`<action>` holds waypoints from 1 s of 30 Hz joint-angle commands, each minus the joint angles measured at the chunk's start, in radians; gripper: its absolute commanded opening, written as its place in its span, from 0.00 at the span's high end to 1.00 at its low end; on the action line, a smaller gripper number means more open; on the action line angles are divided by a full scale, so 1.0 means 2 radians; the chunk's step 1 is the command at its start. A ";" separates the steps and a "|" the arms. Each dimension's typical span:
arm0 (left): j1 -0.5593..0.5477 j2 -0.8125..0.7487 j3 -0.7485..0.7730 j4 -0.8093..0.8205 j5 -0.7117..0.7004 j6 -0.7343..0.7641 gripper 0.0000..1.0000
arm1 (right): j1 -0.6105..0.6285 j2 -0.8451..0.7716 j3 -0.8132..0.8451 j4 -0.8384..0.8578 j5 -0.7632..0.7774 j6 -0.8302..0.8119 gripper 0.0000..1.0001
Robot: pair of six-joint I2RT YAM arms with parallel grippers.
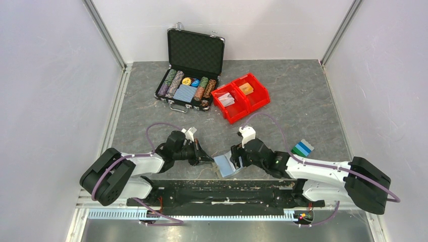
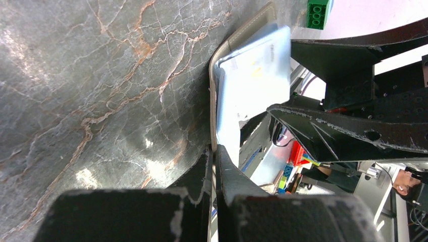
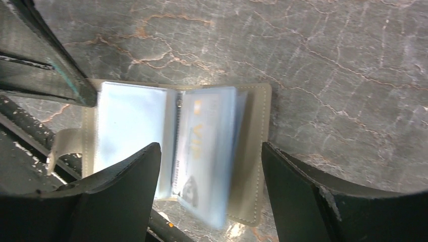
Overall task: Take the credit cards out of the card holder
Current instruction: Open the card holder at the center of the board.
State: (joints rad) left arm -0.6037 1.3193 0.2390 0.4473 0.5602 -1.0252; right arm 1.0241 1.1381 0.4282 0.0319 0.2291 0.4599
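The card holder (image 1: 225,165) lies open on the table between my arms, grey outside with light blue sleeves. My left gripper (image 1: 206,158) is shut on its left cover edge; the left wrist view shows the jaws (image 2: 214,151) clamped on the grey cover (image 2: 220,60). My right gripper (image 1: 236,162) is open just above the holder. In the right wrist view its fingers (image 3: 121,191) straddle the sleeves (image 3: 131,126), and a pale card with yellow "VIP" lettering (image 3: 204,146) sits in one sleeve. Blue and green toy bricks (image 1: 302,147) lie on the table to the right.
A black poker-chip case (image 1: 194,50) stands open at the back centre with chips and a blue deck. Two red bins (image 1: 241,97) with small packs sit to its right. Walls enclose the table on the left, right and back.
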 commanded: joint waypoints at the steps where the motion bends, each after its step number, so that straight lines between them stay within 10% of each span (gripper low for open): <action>1: -0.002 -0.008 0.017 -0.009 0.009 0.034 0.98 | 0.000 -0.009 0.020 -0.015 0.033 -0.012 0.24; 9: -0.001 -0.013 0.044 -0.073 -0.007 0.068 0.95 | -0.001 -0.031 0.038 -0.046 0.034 -0.024 0.26; 21: 0.000 -0.041 0.167 -0.285 -0.128 0.119 0.67 | -0.021 -0.035 0.045 0.029 -0.073 -0.019 0.63; 30: -0.010 -0.051 0.177 -0.219 -0.057 0.049 0.66 | -0.068 0.022 0.007 0.095 -0.136 -0.001 0.69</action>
State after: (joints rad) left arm -0.6048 1.2171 0.5774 -0.0700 0.3683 -0.8524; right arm 0.9184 1.1427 0.4694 0.1265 0.0494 0.4381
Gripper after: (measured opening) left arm 0.359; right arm 0.313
